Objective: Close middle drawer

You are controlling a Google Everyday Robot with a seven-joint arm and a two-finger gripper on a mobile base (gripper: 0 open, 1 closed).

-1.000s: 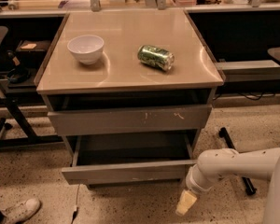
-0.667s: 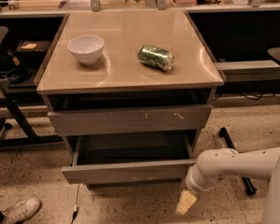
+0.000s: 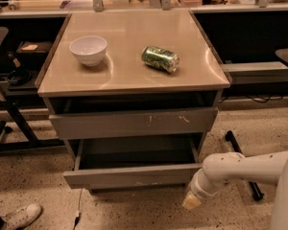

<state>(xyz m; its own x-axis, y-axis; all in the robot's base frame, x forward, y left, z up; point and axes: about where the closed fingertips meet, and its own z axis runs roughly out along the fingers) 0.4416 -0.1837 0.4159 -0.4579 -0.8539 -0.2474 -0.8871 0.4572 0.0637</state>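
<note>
The middle drawer (image 3: 132,175) is a wide, shallow grey drawer with a plain flat front. It stands pulled out from the cabinet, and its grey box interior (image 3: 134,153) shows empty. Above it sits the taller grey drawer front with yellowish scratch marks (image 3: 134,123), pulled out a little. My gripper (image 3: 192,202) is on the end of the white arm (image 3: 245,169). It hangs low at the right, just below and to the right of the middle drawer's front right corner, pointing down toward the floor.
A white bowl (image 3: 88,50) and a green can lying on its side (image 3: 160,59) rest on the beige cabinet top (image 3: 129,78). A shoe (image 3: 19,216) is at the lower left. Black chair legs (image 3: 9,123) stand on the left, and a caster base (image 3: 240,150) on the right.
</note>
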